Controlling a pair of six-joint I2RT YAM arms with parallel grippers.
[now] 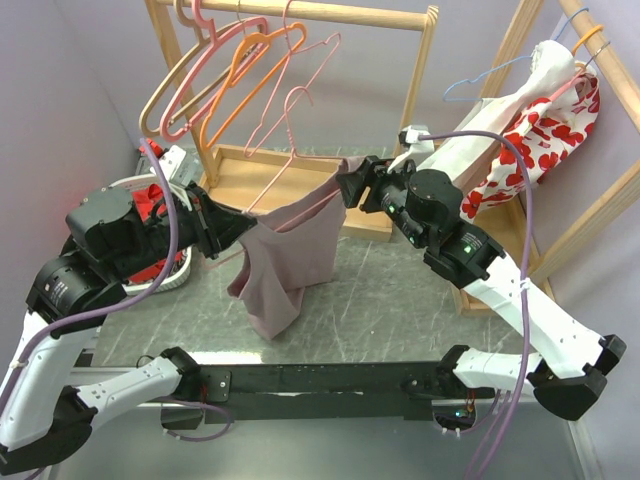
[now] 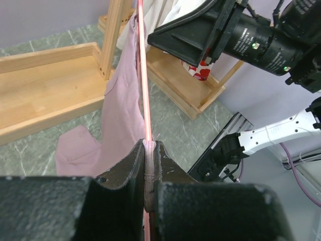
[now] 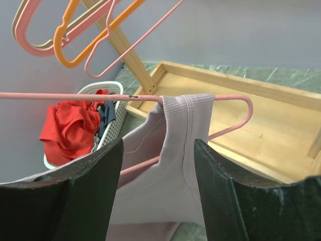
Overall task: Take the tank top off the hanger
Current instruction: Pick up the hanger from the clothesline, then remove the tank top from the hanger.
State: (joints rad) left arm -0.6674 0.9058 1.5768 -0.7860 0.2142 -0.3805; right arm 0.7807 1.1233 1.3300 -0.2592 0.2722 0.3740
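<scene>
Over the table (image 1: 400, 300), left jaws pinch hanger (image 2: 144, 75) — right jaws spread around tank top (image 1: 295, 260).

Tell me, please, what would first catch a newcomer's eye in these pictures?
A mauve tank top sags from a pink hanger at the middle of the overhead view. The left claw is shut on the hanger wire, while the right claw stands open around a strap. A red-hearted white garment hangs on the right-hand rack.
</scene>
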